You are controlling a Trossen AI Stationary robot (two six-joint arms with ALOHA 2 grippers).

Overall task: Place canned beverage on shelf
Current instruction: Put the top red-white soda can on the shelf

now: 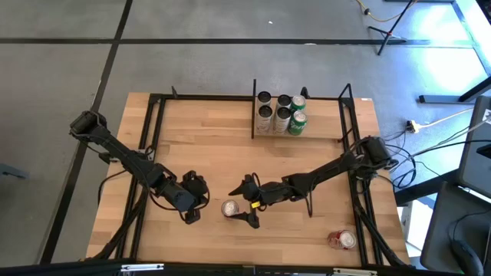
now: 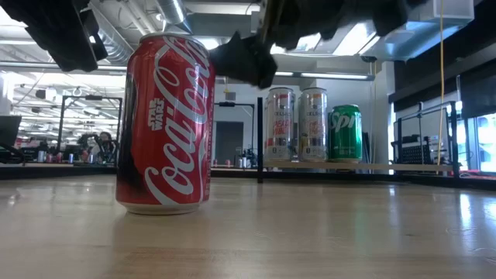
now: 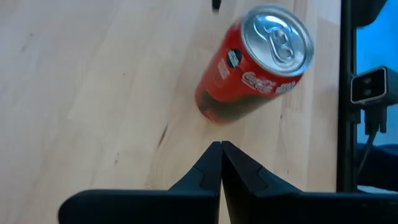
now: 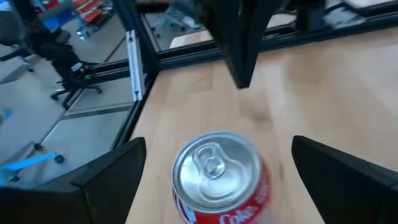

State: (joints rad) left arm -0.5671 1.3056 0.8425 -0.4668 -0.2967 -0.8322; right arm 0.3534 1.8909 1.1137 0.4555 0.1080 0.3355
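A red Coca-Cola can [image 1: 231, 208] stands upright on its base on the wooden tabletop, near the front edge. My right gripper [image 1: 244, 204] comes at it from the table's right, open wide. Its two fingers [image 4: 112, 177] stand on either side of the can [image 4: 217, 177] with gaps showing, touching nothing. My left gripper [image 3: 221, 155] is shut and empty, a little to the left of the can [image 3: 255, 62] and above the table. The shelf [image 2: 364, 165] at the table's far side carries several upright cans [image 1: 280, 115].
A second red can [image 1: 343, 240] is near the table's near right corner. Black metal rods [image 1: 254, 107] frame the shelf and run along the table's sides. Bare tabletop [image 1: 199, 146] lies between the red can and the shelf.
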